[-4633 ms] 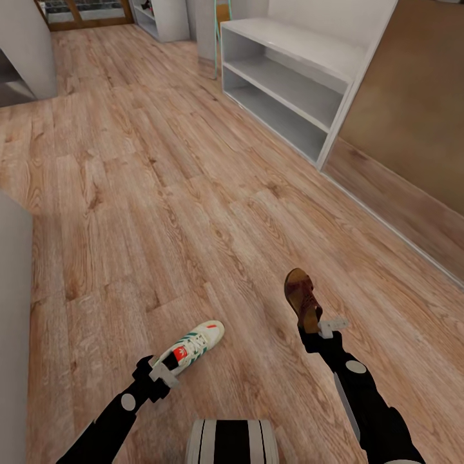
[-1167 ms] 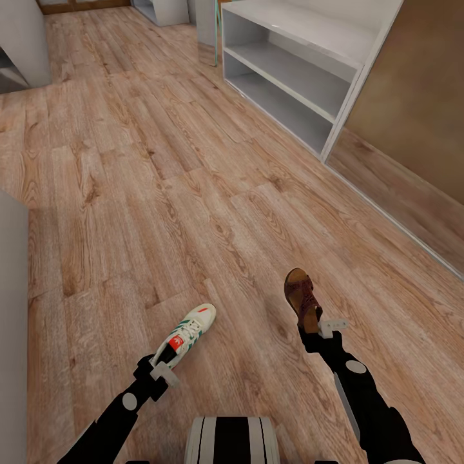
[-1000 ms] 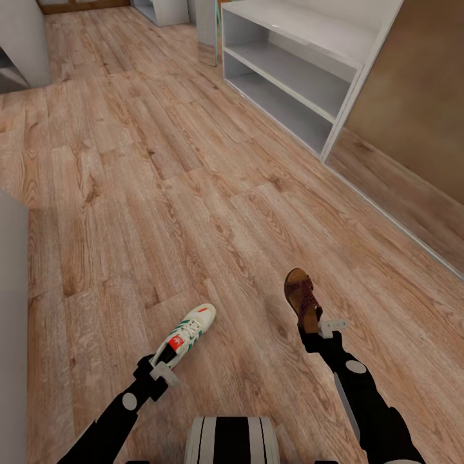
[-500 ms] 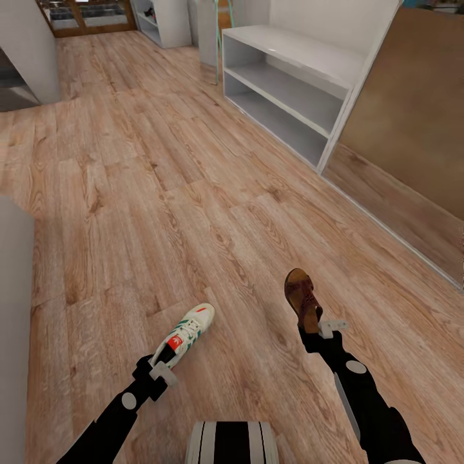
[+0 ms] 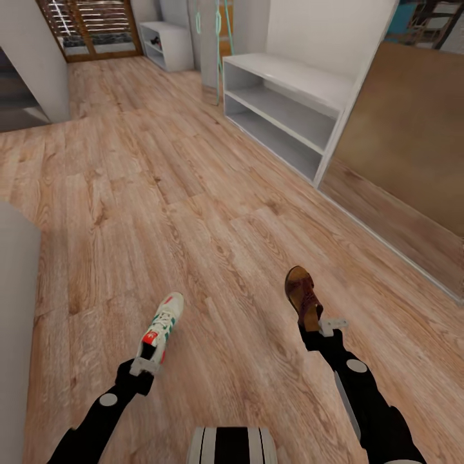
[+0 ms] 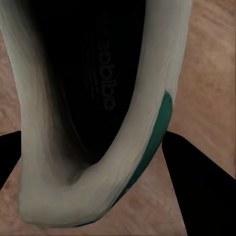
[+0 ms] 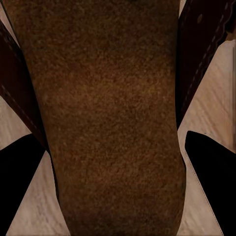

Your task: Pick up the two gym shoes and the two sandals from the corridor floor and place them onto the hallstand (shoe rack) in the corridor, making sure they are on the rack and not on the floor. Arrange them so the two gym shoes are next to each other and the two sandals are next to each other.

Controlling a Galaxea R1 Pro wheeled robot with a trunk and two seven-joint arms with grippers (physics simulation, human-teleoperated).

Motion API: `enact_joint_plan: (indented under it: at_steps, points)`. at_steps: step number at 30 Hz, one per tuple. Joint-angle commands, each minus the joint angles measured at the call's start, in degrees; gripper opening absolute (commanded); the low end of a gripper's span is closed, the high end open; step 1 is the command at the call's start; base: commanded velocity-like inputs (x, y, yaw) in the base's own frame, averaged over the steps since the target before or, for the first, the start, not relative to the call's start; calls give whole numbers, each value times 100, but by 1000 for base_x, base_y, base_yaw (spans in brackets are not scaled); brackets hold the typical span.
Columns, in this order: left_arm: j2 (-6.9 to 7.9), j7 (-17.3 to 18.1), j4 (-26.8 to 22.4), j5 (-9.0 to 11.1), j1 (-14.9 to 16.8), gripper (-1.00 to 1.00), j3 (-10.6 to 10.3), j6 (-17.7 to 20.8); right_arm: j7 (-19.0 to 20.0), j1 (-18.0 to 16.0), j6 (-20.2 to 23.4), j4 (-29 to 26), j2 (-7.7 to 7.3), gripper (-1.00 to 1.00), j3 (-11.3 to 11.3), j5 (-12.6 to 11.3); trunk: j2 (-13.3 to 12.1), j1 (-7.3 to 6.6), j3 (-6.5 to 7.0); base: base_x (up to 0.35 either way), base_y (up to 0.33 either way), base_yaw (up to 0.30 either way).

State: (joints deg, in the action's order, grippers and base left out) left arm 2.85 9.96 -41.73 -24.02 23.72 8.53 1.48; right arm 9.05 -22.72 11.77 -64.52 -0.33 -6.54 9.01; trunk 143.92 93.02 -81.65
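One cream gym shoe [image 5: 161, 327] with green stripes and a red tongue label hangs low over the corridor floor [image 5: 161, 193], its heel in my shut left gripper [image 5: 144, 364]. In the left wrist view its dark opening and cream rim [image 6: 147, 98] sit between black fingers [image 6: 201, 191]. My right gripper [image 5: 319, 325] is shut on the heel end of a dark brown sandal [image 5: 301, 295], toe pointing ahead. The right wrist view looks onto its brown insole [image 7: 108, 123]. A pale grey bench [image 5: 283, 106] with two long open shelves stands along the right wall; I cannot tell whether it is the hallstand.
A brown panel [image 5: 406, 148] lines the right wall past the bench. A smaller grey rack [image 5: 166, 44] with dark items stands far back beside a slatted wooden door [image 5: 93, 26]. Grey furniture [image 5: 16, 335] borders the left edge. Wide open floor lies ahead.
The head view has tilted up, showing more of the far corridor. My left arm has swung the gym shoe to the left, its toe now pointing more straight ahead. The right arm holds still.
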Motion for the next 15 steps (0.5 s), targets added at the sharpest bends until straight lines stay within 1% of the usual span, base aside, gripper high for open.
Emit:
enact_joint_plan:
  at_steps: [1, 2, 4, 8, 10, 12, 13, 15]
  points:
    - [-1, 54, -8, 27, -1, -100, 33, 13, 45, 0, 27, -9, 1, -100, -14, 62, 0, -3, 27, 0, 0, 0]
    - [7, 52, -6, 140, -5, -100, 46, 9, 45, 2, 27, -12, 0, -100, -17, 60, -2, -6, 57, 0, 0, 0]
    - [13, 40, -4, 254, -17, -100, 58, 2, 45, 3, 27, -14, -1, -100, -23, 58, -4, -11, 118, 0, 0, 0]
    - [7, 11, 39, 361, -73, -100, 72, -10, 45, 4, 25, -22, -33, -100, -42, 56, -10, -21, 241, 0, 0, 0]
    - [-4, 0, 94, 435, -113, -100, 91, -71, 45, 4, 23, -54, -84, -100, -66, 52, -12, -26, 303, 0, 0, 0]
    - [-17, -10, 162, 537, -136, -100, 121, -231, 45, 9, 20, -100, -138, -100, -79, 50, -15, -31, 365, 0, 0, 0]
    - [-22, -14, 227, 619, -146, -100, 141, -367, 45, 10, 16, -133, -163, -100, -84, 51, -16, -34, 396, 0, 0, 0]
    - [-25, -20, 317, 701, -152, -100, 157, -499, 45, 12, 17, -181, -181, -100, -87, 53, -19, -39, 459, 0, 0, 0]
